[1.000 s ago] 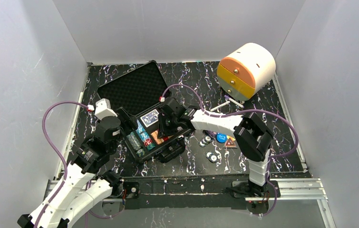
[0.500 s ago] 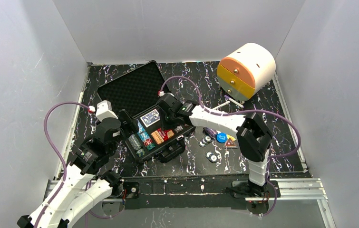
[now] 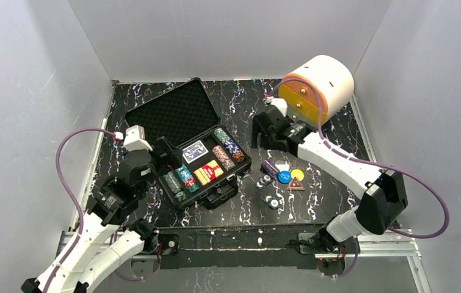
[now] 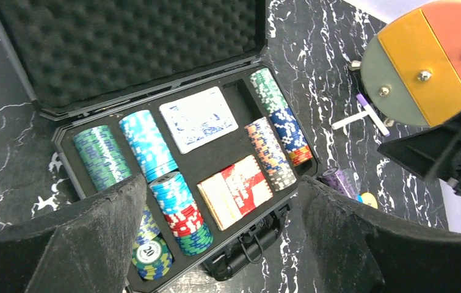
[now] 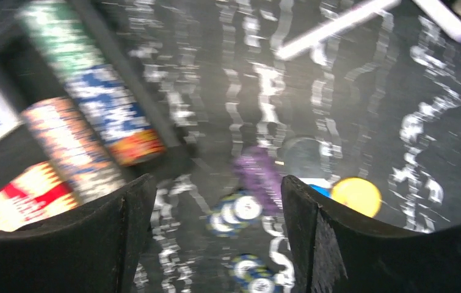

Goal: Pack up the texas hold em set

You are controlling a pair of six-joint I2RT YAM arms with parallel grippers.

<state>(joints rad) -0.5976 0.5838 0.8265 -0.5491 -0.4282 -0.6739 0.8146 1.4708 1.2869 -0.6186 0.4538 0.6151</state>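
The black case (image 3: 186, 190) lies open at centre left, its foam lid (image 3: 173, 115) tipped back. Its tray holds rows of chips (image 4: 145, 143), a blue card deck (image 4: 198, 118) and a red deck (image 4: 237, 189). My left gripper (image 3: 162, 154) hovers open over the tray's near-left end, its fingers (image 4: 96, 235) empty. To the right of the case, my right gripper (image 3: 259, 135) hangs open and empty above the table. Below it lie loose chips (image 5: 235, 210), a purple chip stack (image 5: 257, 176) and a yellow button (image 5: 356, 195). The right wrist view is blurred.
A cream-and-orange round drawer box (image 3: 316, 88) stands at the back right, close behind my right wrist. White sticks (image 4: 362, 117) lie in front of it. A blue button (image 3: 284, 177) and a triangular marker (image 3: 295, 184) lie among the loose chips (image 3: 271, 201).
My right gripper has left the case's right side, swung back right toward the drawer box and opened. Chip rows now show where it was. My left gripper has opened wider.
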